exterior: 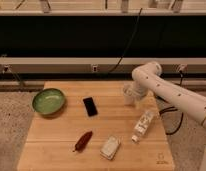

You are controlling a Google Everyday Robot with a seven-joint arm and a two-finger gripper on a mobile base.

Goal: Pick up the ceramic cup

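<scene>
The ceramic cup [128, 93] is small, plain and white. It stands upright on the wooden table [61, 145], near the far right edge. My gripper [136, 98] hangs from the white arm [166, 92], which comes in from the right. It is right against the cup's right side and partly overlaps it. The arm's wrist hides the contact between gripper and cup.
A green bowl [48, 101] sits at the table's far left. A black phone [90, 106] lies mid-table. A red pepper-like object [83, 141] and a white packet [110, 147] lie near the front. A clear bottle [142, 125] lies on its side below the cup. Cables hang behind the table.
</scene>
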